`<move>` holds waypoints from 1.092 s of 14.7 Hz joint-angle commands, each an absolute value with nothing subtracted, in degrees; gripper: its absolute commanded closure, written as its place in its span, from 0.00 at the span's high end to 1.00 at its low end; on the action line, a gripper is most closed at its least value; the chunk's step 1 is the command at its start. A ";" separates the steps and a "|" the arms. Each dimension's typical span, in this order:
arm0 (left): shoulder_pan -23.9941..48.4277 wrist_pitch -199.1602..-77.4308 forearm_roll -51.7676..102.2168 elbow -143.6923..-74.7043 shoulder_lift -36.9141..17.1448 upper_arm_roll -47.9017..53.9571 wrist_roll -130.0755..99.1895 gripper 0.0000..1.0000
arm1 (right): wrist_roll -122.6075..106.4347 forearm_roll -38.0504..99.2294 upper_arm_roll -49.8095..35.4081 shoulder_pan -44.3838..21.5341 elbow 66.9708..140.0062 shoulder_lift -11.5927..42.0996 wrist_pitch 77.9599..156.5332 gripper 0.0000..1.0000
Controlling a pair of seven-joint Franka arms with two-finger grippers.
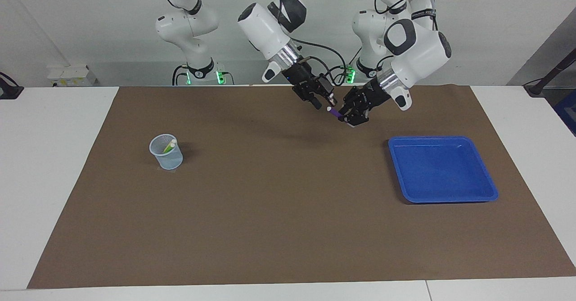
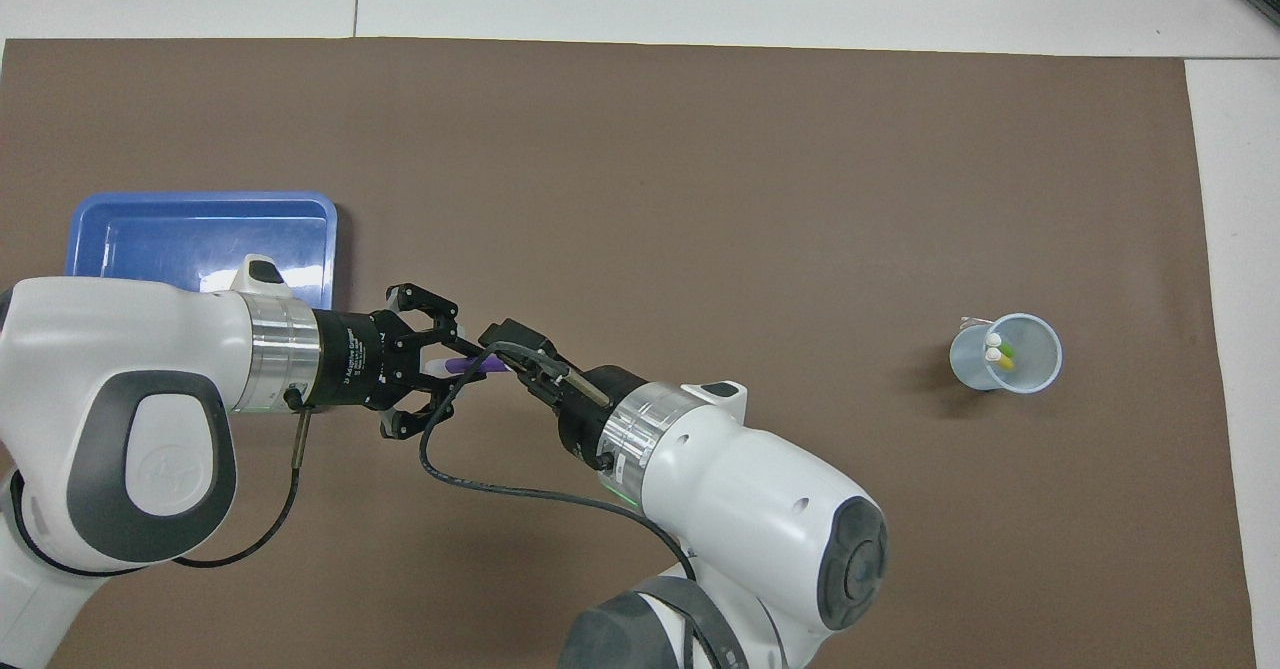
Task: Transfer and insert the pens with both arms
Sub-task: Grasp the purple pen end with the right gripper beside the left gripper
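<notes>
Bench (image 1: pixel 58 166) covered by a brown mat (image 1: pixel 288 229); everything of the task sits on or over the mat.

Two white arms are brought together over the mat, between tray and cup, toward the tray's side. Left arm (image 2: pixel 120 399) is angled inward so the pen is offered tip-first; right arm (image 2: pixel 740 509) is reached across to meet it.

Blue tray (image 1: pixel 488 188), at the left arm's end of the bench, is seen with no pens in it. By judgement it was the pickup spot.

Clear cup (image 1: pixel 173 161), at the right arm's end, well apart from the tray. Green pen (image 2: pixel 1007 350) and yellow pen (image 2: pixel 1003 361) are stood in it, white caps up.

Left end effector (image 1: pixel 348 117) is clamped on the purple pen (image 1: pixel 335 113), held in the air, tilted, its free end left exposed for a second grip.

Right end effector (image 1: pixel 325 103) is held with fingers apart, just at the pen's free end; contact cannot be told.

Judgement: handover in hand, last pen of three. Release too early and the pen is dropped onto the mat.
</notes>
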State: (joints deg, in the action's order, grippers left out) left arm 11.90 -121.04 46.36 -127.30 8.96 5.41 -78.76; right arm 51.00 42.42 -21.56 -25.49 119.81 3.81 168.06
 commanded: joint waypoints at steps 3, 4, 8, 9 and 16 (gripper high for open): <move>13.01 -121.46 48.08 -129.90 11.43 4.66 -79.63 0.00 | 50.89 43.77 -21.62 -25.40 118.39 5.01 168.75 0.73; 13.01 -121.29 48.08 -129.90 11.43 4.66 -79.63 0.00 | 50.80 43.68 -21.62 -25.49 118.30 5.10 168.92 0.68; 12.92 -121.03 48.16 -129.81 11.43 4.66 -79.63 0.00 | 50.98 43.77 -21.62 -26.28 118.21 5.19 168.93 0.62; 12.92 -121.03 48.16 -129.81 11.43 4.66 -79.63 0.00 | 50.98 43.68 -21.62 -26.28 118.21 5.19 168.84 0.62; 12.39 -119.71 48.52 -129.55 11.51 4.57 -79.63 0.00 | 50.89 43.77 -21.62 -26.89 118.21 5.80 169.28 0.45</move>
State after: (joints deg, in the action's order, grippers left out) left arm 11.91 -120.56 47.43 -127.94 9.46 5.26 -78.96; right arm 51.00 42.43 -21.47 -26.67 118.95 5.18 168.52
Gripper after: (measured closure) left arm 0.771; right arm 0.498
